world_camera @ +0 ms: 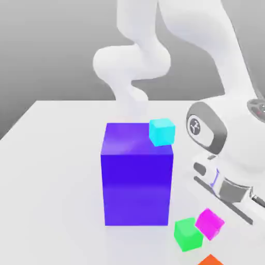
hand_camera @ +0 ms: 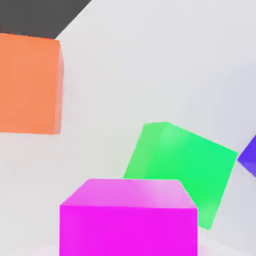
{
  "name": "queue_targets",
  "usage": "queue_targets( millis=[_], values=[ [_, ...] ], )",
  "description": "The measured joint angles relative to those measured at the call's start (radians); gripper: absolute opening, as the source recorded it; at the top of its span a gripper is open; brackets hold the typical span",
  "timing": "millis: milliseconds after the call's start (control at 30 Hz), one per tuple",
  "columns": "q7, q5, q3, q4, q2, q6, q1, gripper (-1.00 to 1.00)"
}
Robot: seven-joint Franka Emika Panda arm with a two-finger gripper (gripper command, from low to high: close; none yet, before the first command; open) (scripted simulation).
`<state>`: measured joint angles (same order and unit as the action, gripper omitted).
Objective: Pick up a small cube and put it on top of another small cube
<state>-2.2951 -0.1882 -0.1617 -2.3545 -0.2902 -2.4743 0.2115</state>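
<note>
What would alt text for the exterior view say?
A white robot arm leans in from the right above a small magenta cube by a small green cube; left of them stands a big blue-violet block, a small cyan cube near its top right.

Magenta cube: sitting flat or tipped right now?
Tipped: in the exterior view the magenta cube stands on a slant, one corner pointing down, beside the green cube.

- A simulated robotics lab, by its look
- White tabletop (world_camera: 62,181) beneath the pincer (world_camera: 209,222)
- Plain blue-violet block (world_camera: 137,189) beside the pincer
- Smooth grey backdrop (world_camera: 57,52) beyond it
</note>
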Motion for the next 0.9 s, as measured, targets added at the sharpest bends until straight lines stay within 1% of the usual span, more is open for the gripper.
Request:
queue_targets(
  millis=[233, 433, 500, 800, 833, 900],
  values=[
    [-0.189, 0.063, 0.029, -0.084, 0.106, -0.056, -0.006, -1.00],
    [-0.327, 0.151, 0.043, -0.159, 0.207, -0.113, -0.018, -1.00],
    [-0.389, 0.168, 0.048, -0.199, 0.224, -0.146, -0.021, -1.00],
    [-0.451, 0.125, 0.071, -0.208, 0.061, -0.320, -0.008, -1.00],
    [-0.452, 0.123, 0.073, -0.207, 0.049, -0.331, -0.006, 1.00],
    [-0.452, 0.123, 0.073, -0.207, 0.049, -0.331, -0.006, 1.00]
  ],
)
